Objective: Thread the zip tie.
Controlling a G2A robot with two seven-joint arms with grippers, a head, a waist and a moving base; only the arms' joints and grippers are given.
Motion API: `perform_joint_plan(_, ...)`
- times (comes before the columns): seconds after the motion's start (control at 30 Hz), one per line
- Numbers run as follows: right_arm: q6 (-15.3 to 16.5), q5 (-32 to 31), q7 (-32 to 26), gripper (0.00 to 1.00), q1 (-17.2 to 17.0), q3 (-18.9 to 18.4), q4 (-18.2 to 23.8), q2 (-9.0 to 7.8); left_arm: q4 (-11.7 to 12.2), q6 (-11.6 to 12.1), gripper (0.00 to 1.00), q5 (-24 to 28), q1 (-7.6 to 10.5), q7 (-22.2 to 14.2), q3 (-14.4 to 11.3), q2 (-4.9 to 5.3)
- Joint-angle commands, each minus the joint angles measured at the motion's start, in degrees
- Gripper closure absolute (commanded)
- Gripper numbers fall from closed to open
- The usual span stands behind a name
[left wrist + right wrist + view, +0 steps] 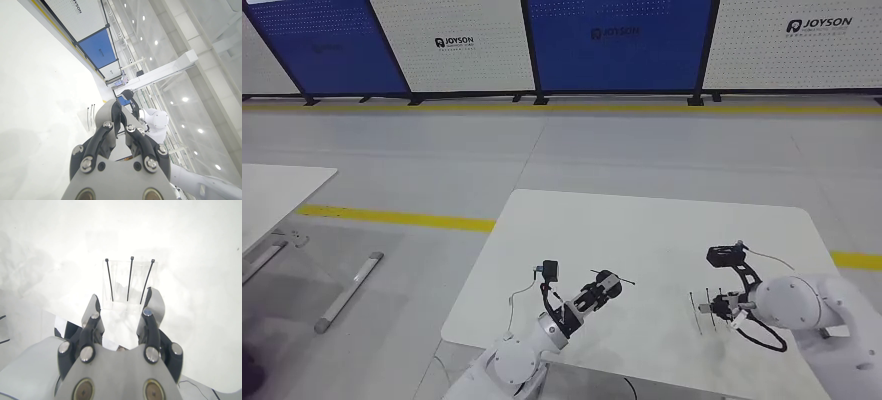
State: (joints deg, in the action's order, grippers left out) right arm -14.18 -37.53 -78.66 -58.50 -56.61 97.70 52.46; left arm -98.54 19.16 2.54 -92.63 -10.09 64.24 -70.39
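left tool (pixel 604 287): pinched closed on zip tie (pixel 622 279), held crosswise above desk (pixel 662 230) | right tool (pixel 122 292): spread wide, at 3 o'clock of left tool | spare ties (pixel 129 279): three side by side on clear stand (pixel 117 283), just ahead of right tool

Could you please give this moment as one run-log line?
left tool: shut on zip tie | right tool: open, near three zip ties on clear stand
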Motion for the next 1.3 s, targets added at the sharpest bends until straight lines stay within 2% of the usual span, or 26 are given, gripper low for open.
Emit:
perform_joint_plan(0.0, 0.24, 0.34, 0.09, 0.5, 0.16, 0.24, -0.73, 0.13, 0.0, 0.0, 1.0, 0.0, 0.0, 0.0, 0.0, 0.0)
perform_joint_plan(0.23, 0.51, 1.04, 0.71, 0.54, 1.36, 1.74, -3.6, 0.87, 0.0, 0.0, 1.0, 0.0, 0.0, 0.0, 0.0, 0.0)
perform_joint_plan(0.47, -0.73, 1.01, 0.37, 0.61, 3.12, 2.9, -5.91, 1.59, 0.0, 0.0, 1.0, 0.0, 0.0, 0.0, 0.0, 0.0)
perform_joint_plan(0.53, -0.78, 1.1, 0.1, 0.58, 3.67, 3.36, -6.62, 1.83, 0.0, 0.0, 1.0, 0.0, 0.0, 0.0, 0.0, 0.0)
perform_joint_plan(0.8, -1.28, 1.69, 0.08, 0.6, 5.91, 5.56, -9.95, 3.0, 0.0, 0.0, 1.0, 0.0, 0.0, 0.0, 0.0, 0.0)
perform_joint_plan(0.93, -1.56, 1.69, 0.09, 0.64, 6.88, 6.53, -11.36, 3.53, 0.0, 0.0, 1.0, 0.0, 0.0, 0.0, 0.0, 0.0)
perform_joint_plan(1.03, -1.97, 1.46, 0.15, 0.7, 7.57, 7.26, -12.41, 3.93, 0.0, 0.0, 1.0, 0.0, 0.0, 0.0, 0.0, 0.0)
perform_joint_plan(1.1, -2.41, 1.32, 0.22, 0.78, 8.01, 7.71, -13.24, 4.22, 0.0, 0.0, 1.0, 0.0, 0.0, 0.0, 0.0, 0.0)
perform_joint_plan(1.23, -2.53, 1.34, 0.19, 0.81, 8.7, 8.6, -14.39, 4.74, 0.0, 0.0, 1.0, 0.0, 0.0, 0.0, 0.0, 0.0)
perform_joint_plan(1.27, -2.52, 1.37, 0.16, 0.79, 8.86, 8.8, -14.71, 4.86, 0.0, 0.0, 1.0, 0.0, 0.0, 0.0, 0.0, 0.0)
